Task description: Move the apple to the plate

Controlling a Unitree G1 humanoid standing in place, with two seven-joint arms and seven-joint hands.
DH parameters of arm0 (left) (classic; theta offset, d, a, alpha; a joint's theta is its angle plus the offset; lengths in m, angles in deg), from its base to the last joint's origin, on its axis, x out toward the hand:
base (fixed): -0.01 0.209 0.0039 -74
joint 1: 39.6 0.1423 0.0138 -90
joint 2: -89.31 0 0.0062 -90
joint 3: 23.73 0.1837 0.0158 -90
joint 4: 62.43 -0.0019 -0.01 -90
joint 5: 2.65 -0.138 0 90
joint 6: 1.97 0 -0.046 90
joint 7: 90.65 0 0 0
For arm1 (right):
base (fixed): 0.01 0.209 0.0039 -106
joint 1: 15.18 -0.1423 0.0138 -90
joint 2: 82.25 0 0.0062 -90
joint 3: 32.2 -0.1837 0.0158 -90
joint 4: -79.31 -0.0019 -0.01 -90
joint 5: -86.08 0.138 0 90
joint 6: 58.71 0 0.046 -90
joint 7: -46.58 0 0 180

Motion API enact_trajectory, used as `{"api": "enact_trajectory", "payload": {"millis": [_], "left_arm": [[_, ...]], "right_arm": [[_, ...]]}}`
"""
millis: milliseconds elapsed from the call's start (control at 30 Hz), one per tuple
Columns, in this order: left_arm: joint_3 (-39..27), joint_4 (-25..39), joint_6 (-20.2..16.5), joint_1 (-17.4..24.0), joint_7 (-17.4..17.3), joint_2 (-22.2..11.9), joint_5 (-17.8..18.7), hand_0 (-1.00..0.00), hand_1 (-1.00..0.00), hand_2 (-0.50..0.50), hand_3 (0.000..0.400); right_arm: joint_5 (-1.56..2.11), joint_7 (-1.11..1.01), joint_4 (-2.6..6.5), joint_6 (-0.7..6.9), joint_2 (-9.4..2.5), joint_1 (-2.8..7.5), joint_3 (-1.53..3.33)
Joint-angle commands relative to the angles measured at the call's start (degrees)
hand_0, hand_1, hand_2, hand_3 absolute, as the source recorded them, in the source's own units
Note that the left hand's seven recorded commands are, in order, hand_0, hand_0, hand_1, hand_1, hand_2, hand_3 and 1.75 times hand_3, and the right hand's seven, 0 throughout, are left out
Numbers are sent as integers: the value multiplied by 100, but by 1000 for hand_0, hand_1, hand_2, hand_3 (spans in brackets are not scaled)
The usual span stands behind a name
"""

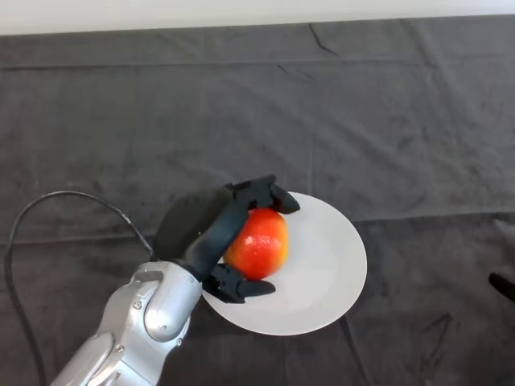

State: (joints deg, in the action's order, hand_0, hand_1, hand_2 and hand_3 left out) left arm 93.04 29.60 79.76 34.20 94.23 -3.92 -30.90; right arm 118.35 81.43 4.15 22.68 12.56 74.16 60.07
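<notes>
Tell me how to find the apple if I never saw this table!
Look at the dark cloth covering the table, then find the round white plate near its front. The apple sits over the plate's left side, with the robot's black left hand curled round it. It is the only red and orange thing there, round and shiny.

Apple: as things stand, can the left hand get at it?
Yes, it seems so: the left hand already has its fingers curled round the apple over the plate, with nothing in between.
</notes>
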Motion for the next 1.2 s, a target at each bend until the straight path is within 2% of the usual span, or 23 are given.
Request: {"api": "enact_trajectory", "payload": {"millis": [33,433,900,933,967,1000,1033,1067,1200], "left_arm": [[125,88,18,138,-134,-258,47,-1000,-1000,0,400],[339,-70,-182,118,-701,-432,-60,-1000,-1000,0,400],[365,-19,-382,66,-1056,-465,-157,-1000,-1000,0,400],[358,-23,-391,49,-1068,-457,-159,-753,-784,16,314],[351,-19,-400,38,-1076,-451,-161,-686,-710,12,284],[342,-11,-410,28,-1084,-446,-162,-173,-278,53,111],[326,-5,-421,9,-1092,-438,-159,-67,-180,57,72],[312,-3,-427,-7,-1095,-431,-156,0,0,0,0],[218,39,-452,-76,-1093,-408,-129,0,0,0,0]], "right_arm": [[121,-14,240,265,-194,169,-23],[121,-14,240,266,-193,169,-23],[128,-9,241,262,-189,168,-16],[128,-9,241,262,-188,168,-15],[129,-8,241,262,-188,168,-15],[129,-8,241,261,-188,168,-14],[129,-8,241,261,-188,168,-14],[130,-8,241,261,-188,168,-14],[130,-7,242,260,-187,168,-13]]}}
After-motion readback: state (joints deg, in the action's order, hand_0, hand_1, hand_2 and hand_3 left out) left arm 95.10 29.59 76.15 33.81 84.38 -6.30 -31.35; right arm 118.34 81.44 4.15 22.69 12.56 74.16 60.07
